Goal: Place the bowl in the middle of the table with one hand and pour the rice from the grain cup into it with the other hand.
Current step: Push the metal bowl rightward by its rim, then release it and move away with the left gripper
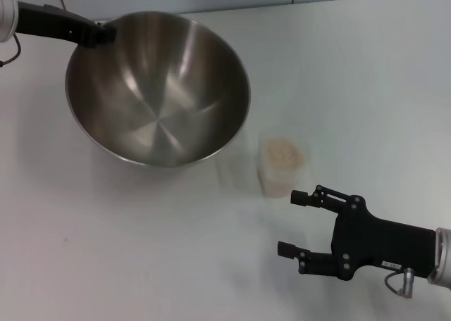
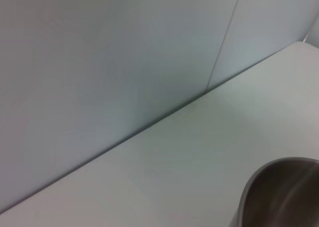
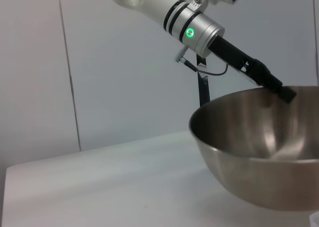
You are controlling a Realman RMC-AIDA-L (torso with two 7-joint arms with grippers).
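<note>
Left end effector reaching in from the far left, clenched on far rim of bowl; bowl tilted toward the camera, near edge well above the tabletop. Same grip seen from right wrist view: left end effector pinching rim of bowl, silver-and-white arm slanting down from upper left, green light lit on wrist ring, thin cable looping below wrist. Left wrist view: only a slice of bowl rim, bare tabletop and pale wall.

Right end effector low at near right, released, fingers spread wide and pointing left, just short of cup, not touching. Small white label on its black body, text too small to read.

Cup upright on tabletop, just right of bowl, slightly apart. Rice filling cup near to the top. Bowl inside bare.

Tabletop white in right wrist view, wall panels behind.
</note>
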